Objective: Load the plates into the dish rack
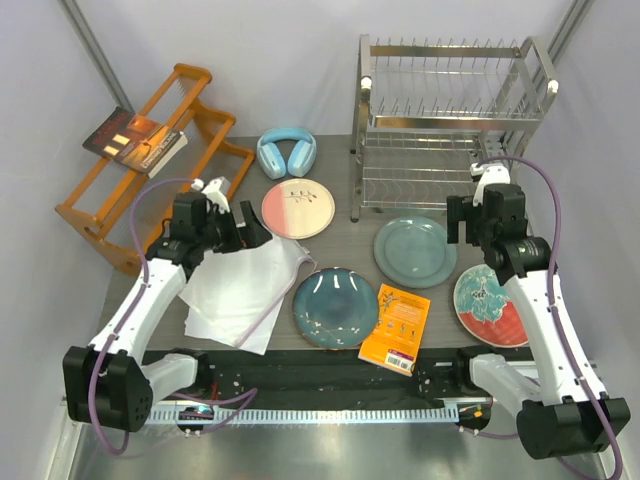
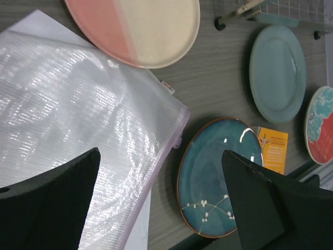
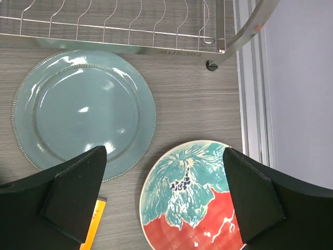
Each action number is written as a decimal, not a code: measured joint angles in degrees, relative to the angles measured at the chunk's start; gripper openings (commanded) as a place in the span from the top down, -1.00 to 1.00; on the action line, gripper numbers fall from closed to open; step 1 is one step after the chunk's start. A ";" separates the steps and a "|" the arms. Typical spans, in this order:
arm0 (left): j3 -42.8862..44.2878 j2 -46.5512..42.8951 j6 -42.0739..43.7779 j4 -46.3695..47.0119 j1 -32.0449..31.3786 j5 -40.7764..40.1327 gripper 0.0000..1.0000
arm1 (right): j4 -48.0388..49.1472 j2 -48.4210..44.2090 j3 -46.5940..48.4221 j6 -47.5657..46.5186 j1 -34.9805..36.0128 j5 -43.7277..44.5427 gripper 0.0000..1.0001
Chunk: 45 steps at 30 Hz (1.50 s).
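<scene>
Spread wide and empty like the left arm's fingers, the right arm's fingers are hovering nearest the round teal-and-red patterned plate lying flat beneath them.

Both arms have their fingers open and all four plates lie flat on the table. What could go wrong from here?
1. The patterned plate lies flat near the right edge of the table. A slipped pinch by the right gripper might shove it off.
2. The dark teal plate touches the orange packet, and the mesh pouch lies right beside it and the pink-and-cream plate. Lifting either plate could drag these along.
</scene>
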 measured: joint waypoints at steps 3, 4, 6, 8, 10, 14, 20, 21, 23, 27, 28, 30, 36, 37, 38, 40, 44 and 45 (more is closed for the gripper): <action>-1.62 -0.07 -1.81 -0.26 -0.74 2.56 -0.95 | 0.00 -0.44 -0.07 -0.76 0.13 -1.44 -0.99; -2.43 -0.11 -2.69 -0.31 -0.87 3.30 -0.94 | 0.02 -0.42 -0.15 -1.33 0.13 -2.45 -0.99; -4.13 -0.13 -4.33 -0.55 -1.09 4.35 -0.95 | 1.33 -0.50 -1.40 -3.21 0.11 -7.15 -0.99; -6.05 -0.13 -6.08 -0.61 -1.49 5.14 -0.93 | 3.39 -0.76 -3.37 -4.13 0.17 -12.11 -0.99; -8.00 -0.13 -7.19 -0.59 -2.34 5.38 -0.88 | 4.76 -0.63 -5.42 -4.35 0.46 -17.88 -0.99; -12.66 -0.76 -8.57 0.76 -4.68 7.04 -0.81 | 6.16 4.07 -6.40 -2.21 1.60 -27.12 -0.93; -17.86 -0.83 -10.21 3.15 -8.37 9.42 -0.68 | 8.50 11.65 -9.90 1.07 3.41 -38.27 -0.86; -17.92 -0.28 -10.34 3.39 -9.22 9.68 -0.67 | 9.11 12.11 -10.97 1.40 4.26 -39.43 -0.86; -17.90 1.07 -10.49 4.63 -11.19 10.25 -0.58 | 10.23 12.66 -12.94 2.69 5.57 -41.46 -0.86; -17.44 4.42 -10.45 5.99 -15.76 11.28 -0.48 | 14.56 12.74 -16.50 5.99 6.27 -45.07 -0.86; -17.25 5.20 -10.45 6.16 -16.57 11.52 -0.47 | 15.34 12.74 -17.25 6.75 6.27 -45.55 -0.87; -16.81 6.75 -10.43 6.45 -17.66 11.91 -0.47 | 16.83 12.74 -18.73 8.41 6.27 -46.66 -0.86; -15.45 11.93 -10.56 7.91 -18.34 13.18 -0.42 | 19.39 12.94 -20.74 11.65 7.41 -49.03 -0.86; -15.06 12.94 -10.67 8.07 -18.45 13.33 -0.37 | 19.69 13.20 -20.74 11.85 7.74 -49.35 -0.86; -14.71 13.75 -10.75 8.22 -18.53 13.49 -0.30 | 20.22 13.73 -20.74 11.96 8.22 -49.79 -0.84; -13.66 15.76 -10.99 8.59 -18.64 13.79 -0.25 | 21.14 15.47 -20.74 12.07 9.14 -50.60 -0.79; -11.89 18.71 -10.73 9.44 -18.67 14.49 -0.04 | 22.38 20.72 -20.61 12.02 9.92 -52.35 -0.76; -11.37 19.67 -10.25 9.64 -18.67 14.86 -0.04 | 22.58 22.03 -20.57 11.93 9.92 -52.68 -0.76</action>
